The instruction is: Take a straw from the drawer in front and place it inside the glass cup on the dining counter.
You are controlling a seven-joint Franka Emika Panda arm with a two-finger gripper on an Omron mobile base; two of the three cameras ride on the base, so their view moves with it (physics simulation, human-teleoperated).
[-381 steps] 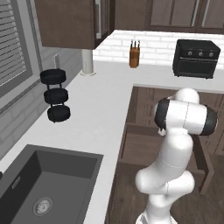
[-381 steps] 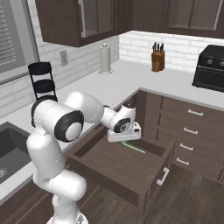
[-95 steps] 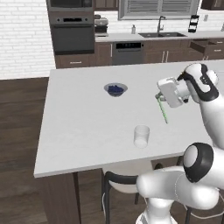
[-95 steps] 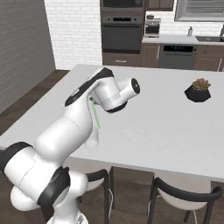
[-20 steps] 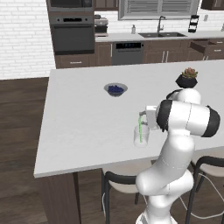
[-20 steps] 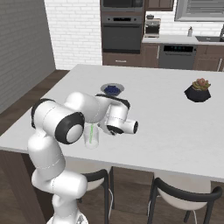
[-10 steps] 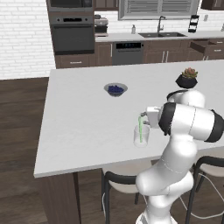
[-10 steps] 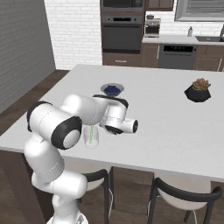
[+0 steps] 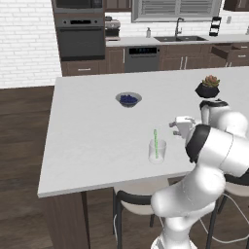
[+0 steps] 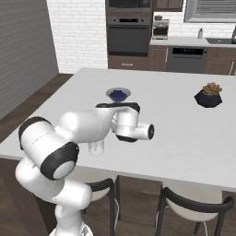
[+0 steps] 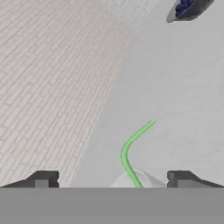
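**Straw standing in the glass, gripper drawn apart beside it**

A white robot arm is shown reaching over a large white dining counter [image 9: 87, 126] in a rendered kitchen. The gripper [image 11: 111, 178] is seen from the hand camera with its two dark fingertips [image 11: 43, 178] spread wide at the bottom corners and nothing caught between them. In the left base view the hand sits just beside the glass cup [image 9: 156, 151], on the side away from the counter's bare middle, and it is not touching the cup.

The straw [image 9: 155, 143], a thin light-green stick, is seen standing upright inside the clear cup, its top rising above the rim. From the hand camera the straw [image 11: 130, 153] appears ahead of and between the open fingertips, bent-looking through the lens, with the pale rim of the cup below it. In the right base view only the top of the cup [image 10: 96, 148] is hidden behind the arm's forearm.

Farther from the gripper, beyond the cup, a small bowl with dark blue contents [image 9: 129, 99] rests on the counter; a potted plant [image 9: 209, 88] stands off to the arm's side.

The task is judged essentially done: the straw is in the cup and has been let go. Little is left beyond pulling the hand clear without knocking the cup.
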